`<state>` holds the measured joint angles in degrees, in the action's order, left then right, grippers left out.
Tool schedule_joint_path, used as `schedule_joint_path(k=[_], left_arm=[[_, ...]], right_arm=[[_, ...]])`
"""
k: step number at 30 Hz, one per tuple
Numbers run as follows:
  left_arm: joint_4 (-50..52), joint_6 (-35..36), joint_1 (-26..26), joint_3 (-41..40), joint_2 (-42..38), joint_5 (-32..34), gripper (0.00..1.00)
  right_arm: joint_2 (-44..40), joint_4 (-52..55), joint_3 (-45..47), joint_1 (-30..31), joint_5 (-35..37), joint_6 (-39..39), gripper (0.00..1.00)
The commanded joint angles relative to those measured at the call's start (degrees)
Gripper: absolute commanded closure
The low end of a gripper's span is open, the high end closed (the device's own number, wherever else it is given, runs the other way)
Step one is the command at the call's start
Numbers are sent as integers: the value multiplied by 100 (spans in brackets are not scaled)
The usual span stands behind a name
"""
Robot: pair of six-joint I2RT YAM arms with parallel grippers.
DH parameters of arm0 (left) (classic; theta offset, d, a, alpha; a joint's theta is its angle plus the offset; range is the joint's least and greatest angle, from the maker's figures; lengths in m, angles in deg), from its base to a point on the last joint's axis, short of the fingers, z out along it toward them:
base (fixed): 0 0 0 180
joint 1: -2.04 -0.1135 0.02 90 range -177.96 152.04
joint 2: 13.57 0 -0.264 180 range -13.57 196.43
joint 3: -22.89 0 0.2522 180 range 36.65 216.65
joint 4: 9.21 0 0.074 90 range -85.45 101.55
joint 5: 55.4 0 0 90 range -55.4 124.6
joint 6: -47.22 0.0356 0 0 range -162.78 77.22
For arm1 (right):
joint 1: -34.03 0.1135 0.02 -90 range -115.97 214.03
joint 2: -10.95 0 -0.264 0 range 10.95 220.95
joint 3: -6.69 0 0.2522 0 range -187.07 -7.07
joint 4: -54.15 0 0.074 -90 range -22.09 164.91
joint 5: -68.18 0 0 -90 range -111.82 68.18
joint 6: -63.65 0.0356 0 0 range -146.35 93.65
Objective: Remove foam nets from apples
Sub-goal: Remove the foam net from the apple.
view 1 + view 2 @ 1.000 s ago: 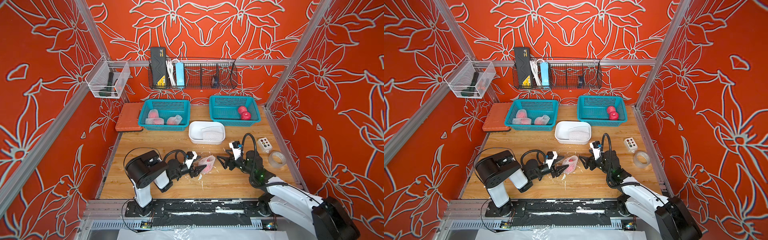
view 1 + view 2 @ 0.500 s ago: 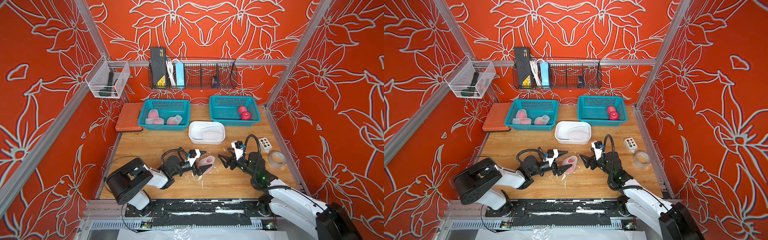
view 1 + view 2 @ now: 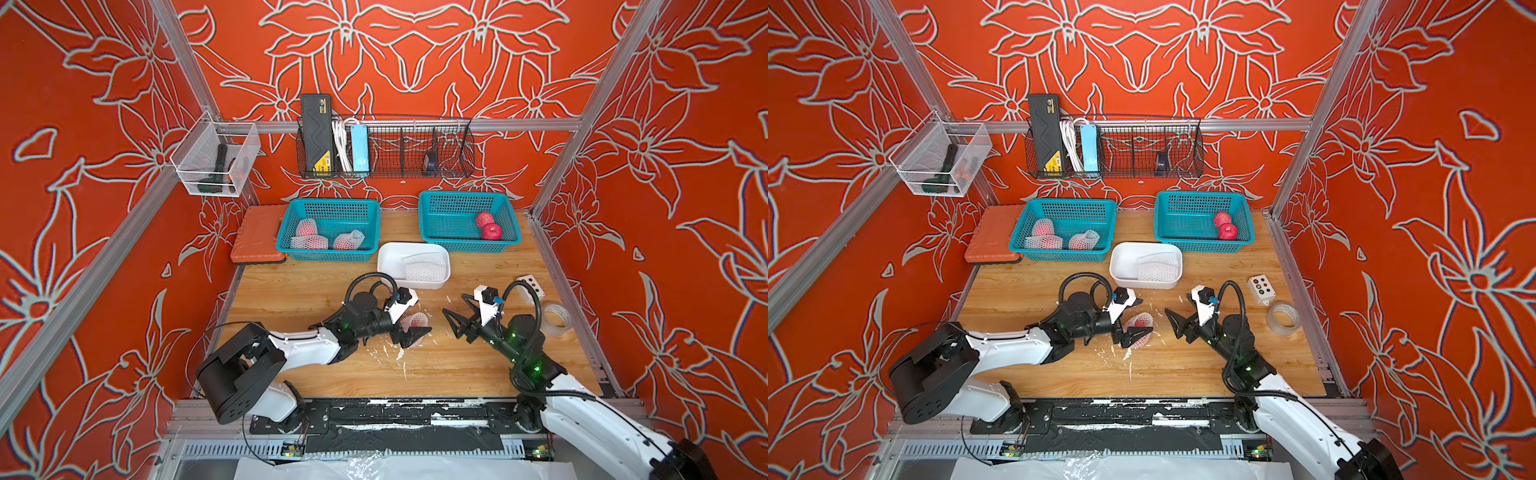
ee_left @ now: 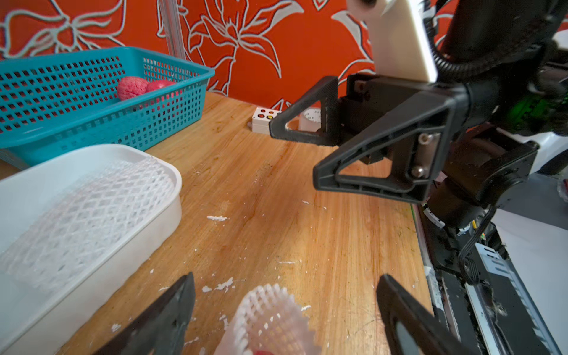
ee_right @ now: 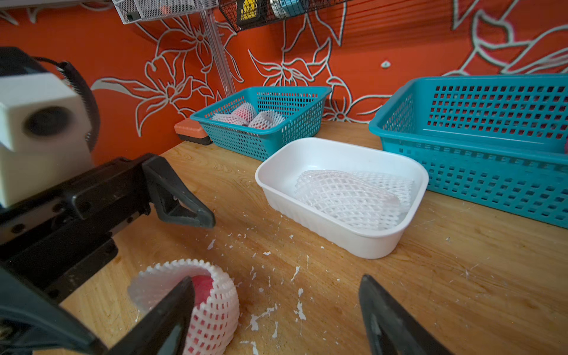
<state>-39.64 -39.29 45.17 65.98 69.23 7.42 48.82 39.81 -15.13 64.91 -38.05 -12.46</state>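
The pale wooden tabletop (image 3: 291, 291) carried everything. At eleven o'clock sat a teal perforated plastic basket (image 3: 332, 254), and at one o'clock stood its twin teal basket (image 3: 465, 246). Towards twelve from the centre, in front of the gap between them, was a white rectangular plastic tray (image 3: 392, 259).

The left gripper (image 4: 285, 278) lay low near the table's centre. Its black jaws were spread wide on either side of a red apple wrapped in a white foam mesh sleeve (image 3: 419, 319). The left wrist view showed a gap on each side, so it had hold of nothing. The right gripper (image 3: 453, 303) hung at three o'clock from that fruit, near but apart, its jaws also wide and empty.

Two bare red-pink apples (image 3: 488, 226) lay together in the one o'clock basket. Three more mesh-wrapped apples (image 3: 309, 242) waited in the eleven o'clock basket. What looked like two empty flattened foam nets (image 3: 424, 266) rested in the tray, and small white foam crumbs (image 3: 400, 354) littered the wood around the centre.

By my reckoning, two apples were finished. A third sat on the table with its sleeve still on, red showing only at the open mouth. With three others untouched, about a third of the job was done.
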Motion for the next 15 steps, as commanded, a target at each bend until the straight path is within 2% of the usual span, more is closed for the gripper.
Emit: schedule_joint_path(k=[1, 8, 11, 15], left_arm=[[571, 173, 28, 243, 173, -165, 10], [1104, 179, 59, 441, 381, 86, 11], [1184, 164, 65, 427, 404, 152, 14], [1177, 194, 63, 377, 395, 225, 25]], right_arm=[[-95, 37, 85, 36, 163, -77, 16], [-77, -16, 101, 34, 185, -39, 16], [-32, -57, 93, 33, 165, -12, 16], [-16, -61, 90, 37, 190, -11, 16]])
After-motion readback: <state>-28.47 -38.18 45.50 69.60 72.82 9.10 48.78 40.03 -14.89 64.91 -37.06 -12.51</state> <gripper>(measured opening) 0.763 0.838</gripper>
